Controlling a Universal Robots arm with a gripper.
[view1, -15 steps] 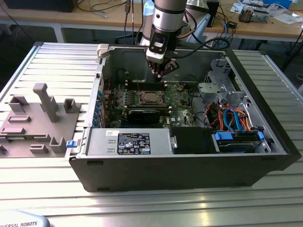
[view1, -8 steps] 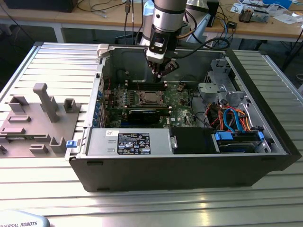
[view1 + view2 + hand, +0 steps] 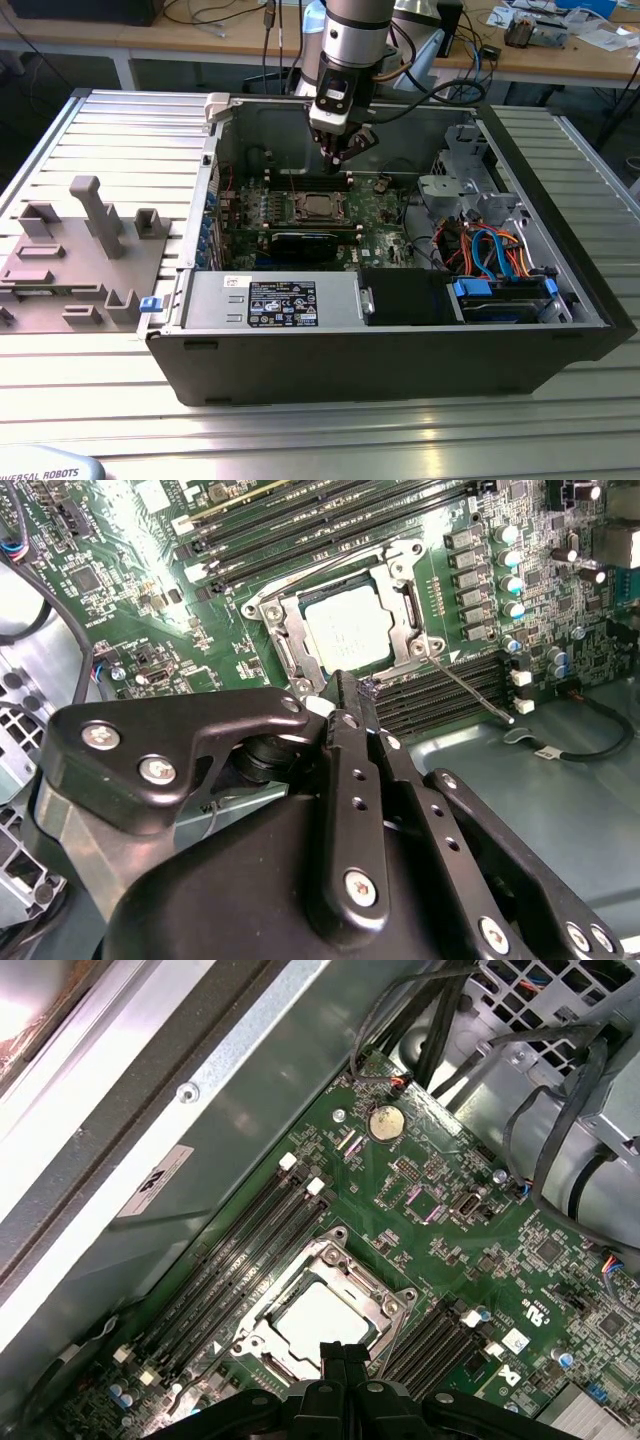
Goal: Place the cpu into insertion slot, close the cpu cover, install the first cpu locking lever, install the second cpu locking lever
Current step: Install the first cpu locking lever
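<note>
Near the middle of the green board (image 3: 378,215), the cpu (image 3: 348,630) lies flat in the insertion slot (image 3: 262,608) with the cpu cover (image 3: 402,610) down around it; the gripper (image 3: 345,685) hangs just above the cover's edge, squeezed closed with nothing in it.

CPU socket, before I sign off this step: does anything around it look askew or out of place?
One locking lever sticks out from the socket, unlatched, over the memory slots. The cpu sits flat under the closed cpu cover.
</note>
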